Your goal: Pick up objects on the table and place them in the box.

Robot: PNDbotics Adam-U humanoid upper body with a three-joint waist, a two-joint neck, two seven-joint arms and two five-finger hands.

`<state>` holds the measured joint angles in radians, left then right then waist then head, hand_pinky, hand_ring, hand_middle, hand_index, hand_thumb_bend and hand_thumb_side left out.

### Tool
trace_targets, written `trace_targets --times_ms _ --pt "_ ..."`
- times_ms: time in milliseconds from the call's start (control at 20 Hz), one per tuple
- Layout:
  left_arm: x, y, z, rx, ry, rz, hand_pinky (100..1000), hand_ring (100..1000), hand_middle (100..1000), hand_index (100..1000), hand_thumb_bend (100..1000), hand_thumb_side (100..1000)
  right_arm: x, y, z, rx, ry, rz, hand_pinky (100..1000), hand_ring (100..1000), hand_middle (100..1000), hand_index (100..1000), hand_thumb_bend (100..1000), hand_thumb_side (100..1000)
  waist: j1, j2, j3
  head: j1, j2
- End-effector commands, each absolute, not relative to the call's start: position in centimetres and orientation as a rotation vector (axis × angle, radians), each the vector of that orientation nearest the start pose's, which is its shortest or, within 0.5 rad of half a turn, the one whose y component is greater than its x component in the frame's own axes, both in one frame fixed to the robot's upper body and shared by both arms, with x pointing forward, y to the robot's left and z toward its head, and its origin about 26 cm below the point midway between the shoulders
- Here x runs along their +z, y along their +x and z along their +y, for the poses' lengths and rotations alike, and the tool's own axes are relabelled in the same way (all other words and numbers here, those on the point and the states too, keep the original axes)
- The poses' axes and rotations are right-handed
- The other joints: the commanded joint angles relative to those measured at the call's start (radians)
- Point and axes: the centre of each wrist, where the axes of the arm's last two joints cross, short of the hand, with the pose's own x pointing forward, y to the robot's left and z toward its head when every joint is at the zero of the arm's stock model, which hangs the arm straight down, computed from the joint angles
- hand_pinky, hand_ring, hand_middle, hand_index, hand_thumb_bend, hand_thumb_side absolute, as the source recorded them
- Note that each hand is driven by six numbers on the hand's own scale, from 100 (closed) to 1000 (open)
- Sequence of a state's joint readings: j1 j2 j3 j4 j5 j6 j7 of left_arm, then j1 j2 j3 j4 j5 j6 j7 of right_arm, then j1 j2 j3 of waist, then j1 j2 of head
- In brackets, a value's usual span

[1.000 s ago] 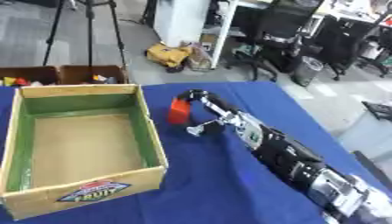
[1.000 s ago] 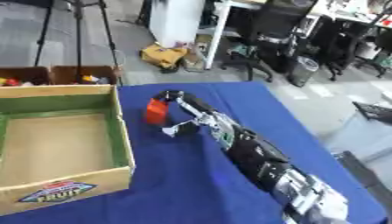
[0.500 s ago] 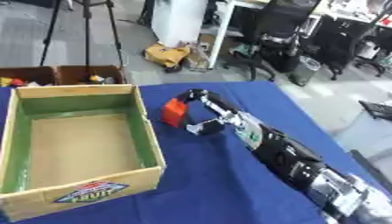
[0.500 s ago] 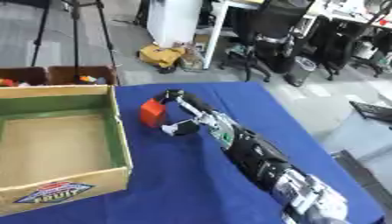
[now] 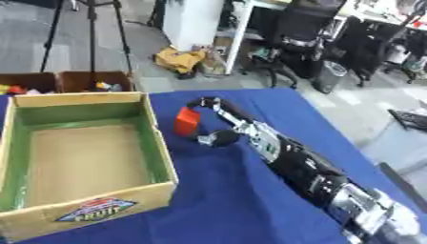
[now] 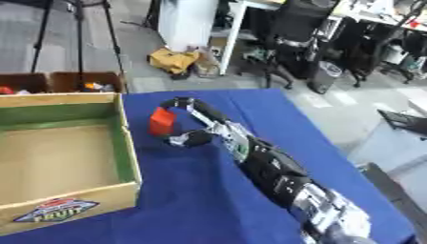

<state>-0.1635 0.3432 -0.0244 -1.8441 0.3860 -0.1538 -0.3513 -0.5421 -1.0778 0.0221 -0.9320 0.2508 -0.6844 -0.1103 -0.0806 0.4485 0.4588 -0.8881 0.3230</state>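
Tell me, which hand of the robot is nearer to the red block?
Right. The right hand is open, with the red block between fingers and thumb beside the box; the left hand is not in view.

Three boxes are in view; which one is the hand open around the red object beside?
The large green-lined box on the blue table, labelled FRUIT. The right hand is open around the red object by its right wall; the two brown boxes sit beyond the table.

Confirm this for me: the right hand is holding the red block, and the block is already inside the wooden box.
No. The right hand is open around the red block, not holding it, and the block is not inside the wooden box. It is outside, just to the right of the box's right wall, over the blue tablecloth. The left eye view shows this; the box looks empty.
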Motion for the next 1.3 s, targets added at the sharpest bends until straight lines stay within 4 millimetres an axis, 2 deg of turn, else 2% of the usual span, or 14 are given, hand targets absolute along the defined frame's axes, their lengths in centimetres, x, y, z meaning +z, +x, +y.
trace_targets --times_ms 50,200,250,300,350,400,450,550,650,800,1100,1300 --pt "13.10 30.08 28.31 -0.495 -0.403 -2.102 566 599 406 631 466 982 24.73 33.82 -55.63 1.011 -1.179 -1.891 843 862 782 884 497 576 0.005 -0.019 0.003 -0.007 -0.014" --pt "13.12 30.09 28.26 -0.496 -0.406 -2.103 567 599 406 631 466 983 24.87 34.17 -55.19 1.009 -1.193 -1.902 818 815 769 867 471 502 0.005 -0.018 0.007 -0.010 -0.016" --pt "13.12 30.09 28.25 -0.496 -0.406 -2.103 567 599 406 631 467 983 24.85 34.25 -55.09 1.008 -1.195 -1.903 785 758 761 862 437 439 0.004 -0.017 0.008 -0.011 -0.016" --pt "13.13 30.09 28.24 -0.495 -0.406 -2.104 567 599 406 631 467 983 24.77 34.32 -54.99 1.010 -1.195 -1.902 761 702 756 857 392 337 0.004 -0.016 0.008 -0.012 -0.017" --pt "13.13 30.10 28.23 -0.494 -0.406 -2.104 567 599 406 631 467 983 24.68 34.38 -54.90 1.013 -1.193 -1.899 757 691 756 855 383 315 0.004 -0.016 0.008 -0.012 -0.017" --pt "13.14 30.10 28.23 -0.494 -0.406 -2.104 567 599 406 631 469 984 24.58 34.44 -54.84 1.015 -1.191 -1.895 709 608 741 843 332 130 0.004 -0.015 0.007 -0.012 -0.018" --pt "13.13 30.10 28.22 -0.494 -0.406 -2.104 567 599 406 631 469 984 24.48 34.49 -54.78 1.016 -1.189 -1.891 692 584 737 836 317 100 0.003 -0.014 0.006 -0.012 -0.018" --pt "13.13 30.11 28.21 -0.493 -0.405 -2.104 567 599 406 631 470 984 24.33 34.54 -54.73 1.013 -1.187 -1.885 673 557 729 823 292 100 0.003 -0.014 0.004 -0.011 -0.020" --pt "13.12 30.12 28.20 -0.493 -0.404 -2.104 567 598 406 631 472 983 24.19 34.53 -54.76 0.999 -1.187 -1.883 603 481 705 804 212 100 0.003 -0.013 0.001 -0.010 -0.021" --pt "13.06 30.11 28.22 -0.491 -0.401 -2.102 567 598 406 631 473 984 23.98 34.45 -54.86 0.962 -1.183 -1.890 558 443 665 790 167 100 0.003 -0.014 -0.004 -0.011 -0.021" --pt "12.88 30.14 28.26 -0.488 -0.399 -2.093 568 598 408 631 478 980 23.88 34.14 -55.08 0.919 -1.159 -1.898 552 452 646 790 123 100 0.004 -0.024 -0.020 -0.012 -0.020" --pt "12.67 30.16 28.33 -0.485 -0.400 -2.080 568 598 410 632 484 974 24.04 33.86 -55.22 0.896 -1.149 -1.909 552 451 644 792 126 100 0.004 -0.040 -0.038 -0.010 -0.018"
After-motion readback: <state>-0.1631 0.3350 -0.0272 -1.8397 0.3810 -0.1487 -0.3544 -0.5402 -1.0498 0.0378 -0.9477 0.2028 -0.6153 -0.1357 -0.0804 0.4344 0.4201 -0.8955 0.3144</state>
